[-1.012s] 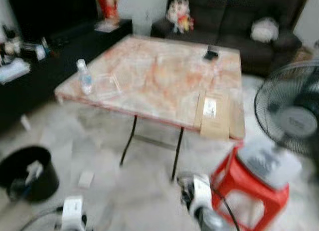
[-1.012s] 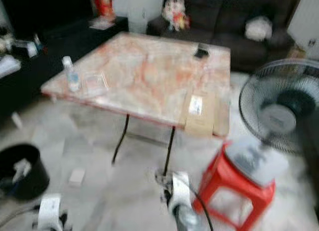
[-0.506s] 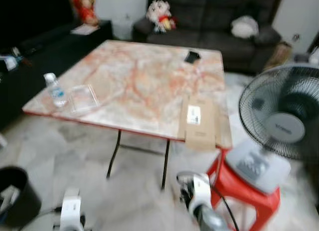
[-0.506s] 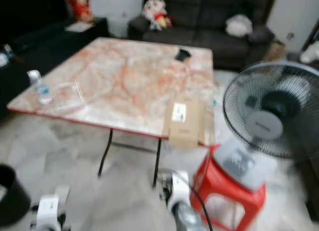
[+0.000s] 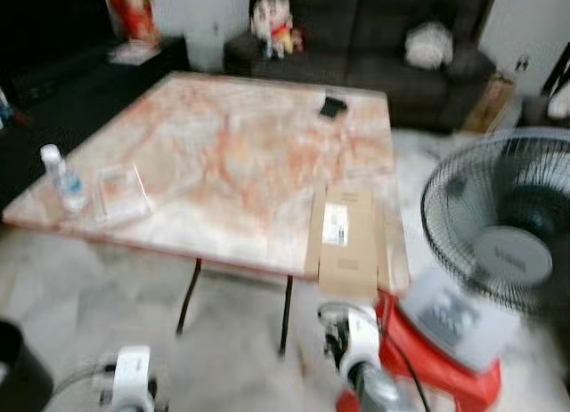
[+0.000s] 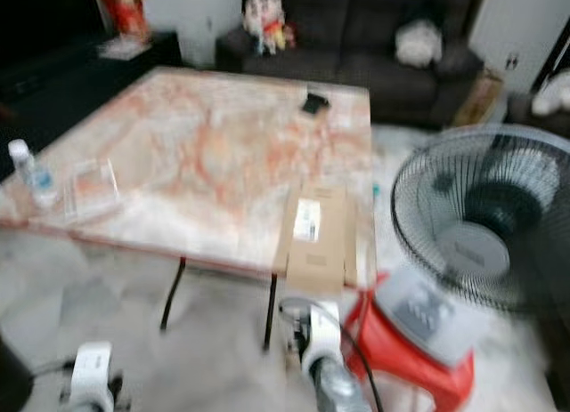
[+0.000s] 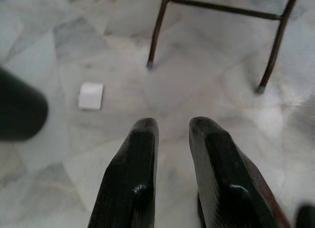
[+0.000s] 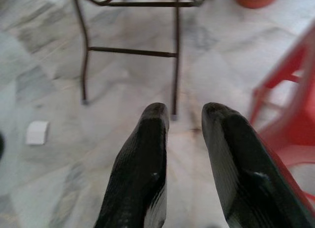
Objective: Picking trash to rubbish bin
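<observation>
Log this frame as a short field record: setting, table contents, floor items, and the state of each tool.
setting: living room, dark sofa behind a marble-patterned folding table
on table: clear plastic water bottle, clear plastic container, flat brown cardboard box at the near edge, small black object
beside table: black standing fan, red plastic stool
floor: small white box on the marble tiles, black rubbish bin near it
left tool: open, empty, high above the floor
right tool: open, empty, near the table legs
image quality: head views blurred

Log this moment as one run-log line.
phase: approaching table | left gripper: open, empty, over floor | right gripper: open, empty | trash seen: white scrap on floor, bottle on table
</observation>
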`<state>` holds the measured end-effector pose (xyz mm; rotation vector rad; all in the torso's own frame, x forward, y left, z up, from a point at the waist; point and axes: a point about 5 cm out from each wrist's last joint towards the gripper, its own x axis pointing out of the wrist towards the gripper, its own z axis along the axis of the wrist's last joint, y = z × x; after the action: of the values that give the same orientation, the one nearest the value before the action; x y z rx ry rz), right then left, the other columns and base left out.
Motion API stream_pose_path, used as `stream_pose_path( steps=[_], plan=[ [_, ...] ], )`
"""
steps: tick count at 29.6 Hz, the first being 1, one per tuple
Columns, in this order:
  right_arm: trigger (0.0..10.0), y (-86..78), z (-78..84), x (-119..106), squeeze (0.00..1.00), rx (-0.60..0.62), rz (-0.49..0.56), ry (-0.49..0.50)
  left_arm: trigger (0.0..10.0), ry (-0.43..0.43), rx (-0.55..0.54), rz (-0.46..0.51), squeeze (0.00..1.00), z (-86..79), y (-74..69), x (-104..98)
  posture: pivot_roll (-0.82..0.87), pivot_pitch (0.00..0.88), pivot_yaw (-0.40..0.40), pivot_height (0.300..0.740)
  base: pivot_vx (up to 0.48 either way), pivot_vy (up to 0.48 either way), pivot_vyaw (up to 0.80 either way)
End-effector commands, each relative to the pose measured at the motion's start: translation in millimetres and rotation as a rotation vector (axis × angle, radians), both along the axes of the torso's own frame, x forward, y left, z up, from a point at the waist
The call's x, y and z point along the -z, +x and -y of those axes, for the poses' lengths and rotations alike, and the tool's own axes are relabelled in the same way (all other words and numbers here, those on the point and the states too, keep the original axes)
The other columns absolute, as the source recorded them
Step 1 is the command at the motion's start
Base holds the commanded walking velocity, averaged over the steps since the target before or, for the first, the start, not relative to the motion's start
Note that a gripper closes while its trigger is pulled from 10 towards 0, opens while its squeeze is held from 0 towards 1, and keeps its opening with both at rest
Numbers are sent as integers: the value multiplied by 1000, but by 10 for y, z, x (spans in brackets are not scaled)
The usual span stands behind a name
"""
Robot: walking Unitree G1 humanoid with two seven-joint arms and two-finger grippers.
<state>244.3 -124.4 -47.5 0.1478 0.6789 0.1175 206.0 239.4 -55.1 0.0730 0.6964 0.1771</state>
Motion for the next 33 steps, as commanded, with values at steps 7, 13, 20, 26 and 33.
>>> stream_pose_path(
  steps=[7,13,20,26,33],
  plan=[
    [10000,-53,83,42,0,20,-22,-18,10000,-16,24,5,0,68,13,9,27,0,-15,740,46,0,0],
    [10000,-79,159,61,0,48,-33,-27,10000,-17,26,-3,0,75,-3,21,22,0,-16,740,0,0,0],
    [10000,-99,269,70,1000,82,-32,-23,10000,-20,21,-7,0,78,-17,31,26,0,-21,740,0,0,0],
    [10000,-51,360,26,1000,155,-4,50,10000,-22,17,-9,0,73,-26,35,26,0,-22,740,0,0,0],
    [10000,14,337,-25,1000,136,24,121,10000,-24,18,-10,0,79,-21,35,24,0,-20,740,0,0,0]
  ],
)
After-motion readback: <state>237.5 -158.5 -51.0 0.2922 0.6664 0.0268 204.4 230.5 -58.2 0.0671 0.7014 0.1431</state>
